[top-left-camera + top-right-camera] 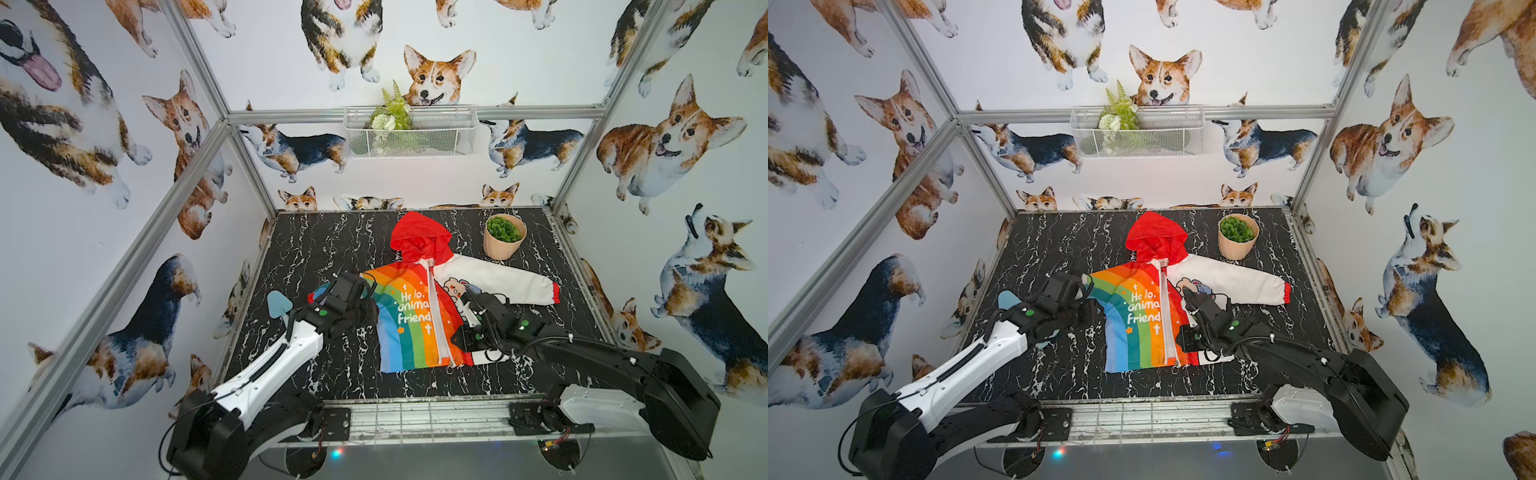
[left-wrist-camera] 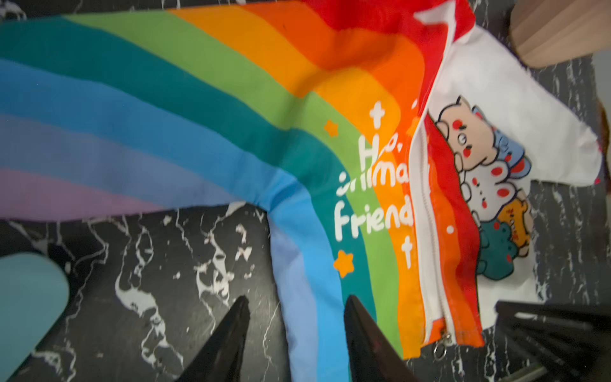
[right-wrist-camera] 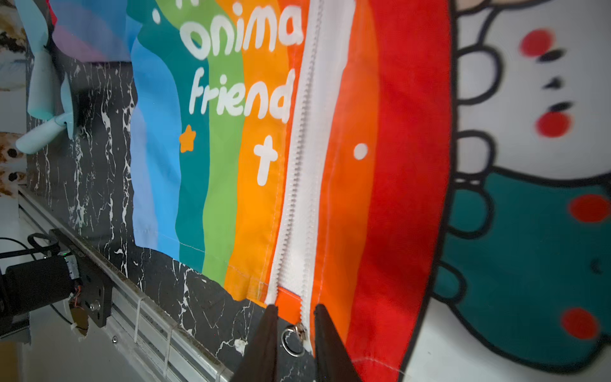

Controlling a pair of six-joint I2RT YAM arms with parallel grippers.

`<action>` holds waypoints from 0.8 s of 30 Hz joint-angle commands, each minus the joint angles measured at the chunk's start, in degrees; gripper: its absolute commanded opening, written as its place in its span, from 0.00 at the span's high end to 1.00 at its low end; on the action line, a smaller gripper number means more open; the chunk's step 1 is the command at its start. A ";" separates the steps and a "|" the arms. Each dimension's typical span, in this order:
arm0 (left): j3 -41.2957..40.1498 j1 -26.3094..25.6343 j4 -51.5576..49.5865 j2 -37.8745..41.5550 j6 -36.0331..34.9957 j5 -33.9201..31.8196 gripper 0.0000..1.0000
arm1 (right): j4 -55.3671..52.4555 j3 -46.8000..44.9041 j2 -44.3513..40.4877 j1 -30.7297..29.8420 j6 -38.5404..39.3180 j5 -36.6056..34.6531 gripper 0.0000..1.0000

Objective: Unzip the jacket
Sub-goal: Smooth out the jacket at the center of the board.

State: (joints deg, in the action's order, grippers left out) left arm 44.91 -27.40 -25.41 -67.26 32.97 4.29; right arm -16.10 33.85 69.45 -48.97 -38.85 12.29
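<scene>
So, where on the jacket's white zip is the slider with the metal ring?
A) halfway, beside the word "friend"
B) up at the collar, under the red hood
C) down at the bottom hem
C: the right wrist view shows the slider at the very bottom hem of the jacket, and a top view shows it there too.

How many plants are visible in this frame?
2. A potted plant stands on the table at the far right, near the jacket; a fern sits in the wire basket on the back rail. None appears hidden.
</scene>
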 commanded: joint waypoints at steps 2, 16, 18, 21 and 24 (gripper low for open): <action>7.84 3.08 12.79 -11.93 -2.78 4.78 0.59 | 3.38 3.26 5.57 -3.82 -2.21 0.74 0.78; 32.05 4.15 14.86 -45.02 -4.67 8.38 0.62 | 2.23 5.44 14.81 -5.62 -4.65 -3.38 0.69; 32.39 4.17 14.96 -46.47 -4.78 8.82 0.62 | 2.98 5.33 15.01 -5.52 -5.89 -4.20 0.68; 32.27 4.19 14.78 -47.40 -5.11 8.98 0.62 | 3.84 4.94 15.40 -5.16 -6.83 -4.02 0.65; 32.18 4.21 14.53 -47.79 -5.51 8.87 0.62 | 5.40 4.57 16.01 -4.65 -7.03 -1.55 0.64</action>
State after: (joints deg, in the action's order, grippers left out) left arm 76.77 -23.27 -10.39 -114.65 28.45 12.56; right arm -12.84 38.72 84.84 -54.06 -43.81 9.78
